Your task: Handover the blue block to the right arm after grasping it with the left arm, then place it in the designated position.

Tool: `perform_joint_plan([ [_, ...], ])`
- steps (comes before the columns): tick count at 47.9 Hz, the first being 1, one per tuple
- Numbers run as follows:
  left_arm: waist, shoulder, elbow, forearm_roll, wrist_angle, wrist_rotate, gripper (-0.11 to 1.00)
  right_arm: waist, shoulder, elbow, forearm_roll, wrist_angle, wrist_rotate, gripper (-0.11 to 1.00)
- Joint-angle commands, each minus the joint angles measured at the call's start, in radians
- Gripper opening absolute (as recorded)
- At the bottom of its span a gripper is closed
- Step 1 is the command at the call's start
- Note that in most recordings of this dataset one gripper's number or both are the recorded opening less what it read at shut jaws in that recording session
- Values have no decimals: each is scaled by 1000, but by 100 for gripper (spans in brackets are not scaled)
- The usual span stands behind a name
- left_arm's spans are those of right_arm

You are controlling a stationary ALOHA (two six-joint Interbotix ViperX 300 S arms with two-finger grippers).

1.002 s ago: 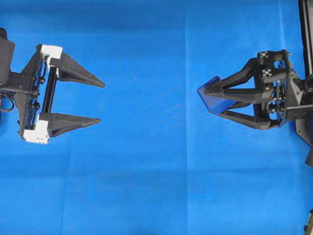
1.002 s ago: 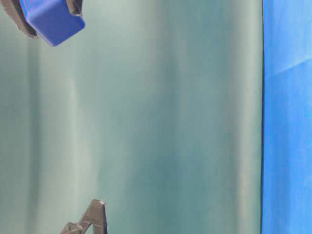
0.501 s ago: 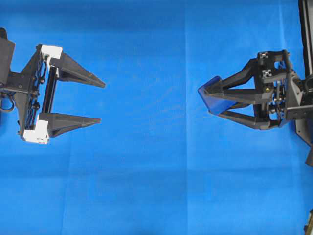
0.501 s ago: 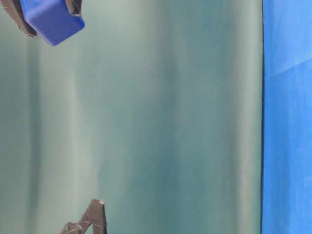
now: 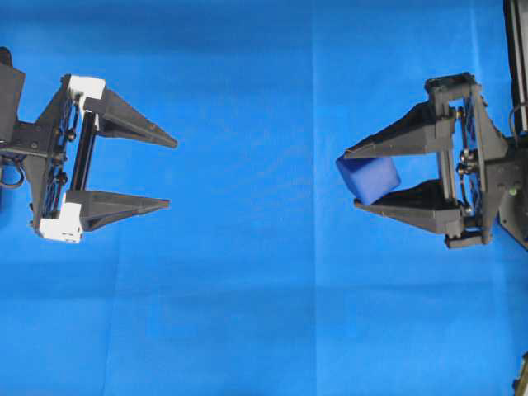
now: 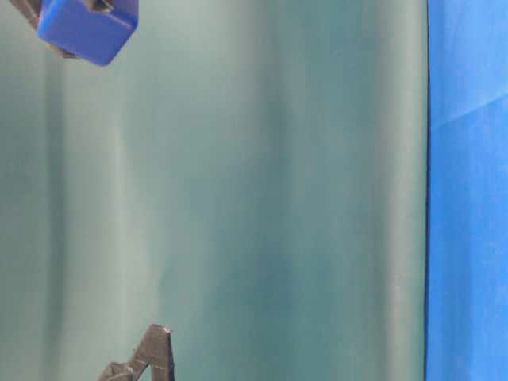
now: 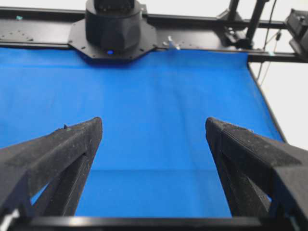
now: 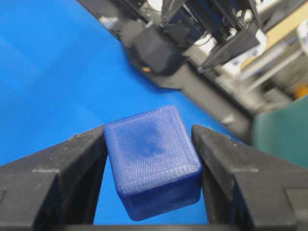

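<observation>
Rounded, ridged blue block (image 8: 153,161) between tapered right gripper (image 5: 351,179) fingers.

Block (image 5: 369,178) between right pincer (image 5: 355,178) fingers — seemingly above cloth (image 5: 247,289).

Overhead view straight down on blue cloth (image 5: 247,313), table-level view sideways, wrist views close, forward-facing

A bright blue cloth (image 5: 247,313) covers the whole table, with soft fold lines crossing it. Behind the cloth, a black metal frame (image 7: 202,38) runs along the far edge. In the table-level view, a plain teal-green wall (image 6: 278,198) stands beside the cloth. The light is even.
</observation>
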Motion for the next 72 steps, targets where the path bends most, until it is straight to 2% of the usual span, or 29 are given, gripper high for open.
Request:
perform_joint_plan([
  [1, -3, -9, -14, 0, -5, 2, 92, 0, -3, -18, 20, -3, 98, 41],
  [8, -3, -9, -14, 0, -6, 3, 92, 0, -3, -20, 20, 12, 247, 41],
  [13, -3, -9, -14, 2, -6, 6, 92, 2, -6, -21, 20, 28, 298, 41],
  [72, -3, -9, -17, 2, -6, 6, 92, 0, -6, -25, 20, 43, 301, 37],
])
